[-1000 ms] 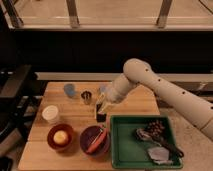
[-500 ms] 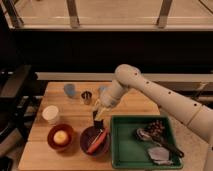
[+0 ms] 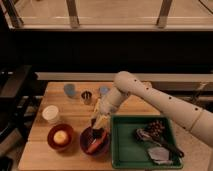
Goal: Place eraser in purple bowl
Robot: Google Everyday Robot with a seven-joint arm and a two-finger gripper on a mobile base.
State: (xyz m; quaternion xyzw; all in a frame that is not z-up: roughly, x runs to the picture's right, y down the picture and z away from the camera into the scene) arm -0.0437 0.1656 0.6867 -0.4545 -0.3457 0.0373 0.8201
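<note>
A wooden table point(image 3: 75, 112) stands in front of a dark wall, with a railing and bright floor beyond. A white robot arm point(image 3: 165, 102) reaches in from the right, bending down toward the table's front middle. Its gripper point(image 3: 95, 124) hangs just above the far rim of the purple bowl point(image 3: 95, 142), which sits near the table's front edge. The fingers stand apart, but whether they are closed on anything cannot be told. A small dark shape at the gripper's tip may be the eraser point(image 3: 93, 121), a blackish block, but it blends into the gripper. The bowl already holds orange and red pieces. Touching or just beside the bowl on its left is a red-orange bowl point(image 3: 60, 137) with a pale round thing inside. Just beside it on the right lies a green tray point(image 3: 120, 150) with dark items. Bare wood remains behind the bowls, where a white cup point(image 3: 50, 113), a blue piece point(image 3: 69, 90), a metal cup point(image 3: 86, 97) and a light blue block point(image 3: 104, 90) stand apart.
</note>
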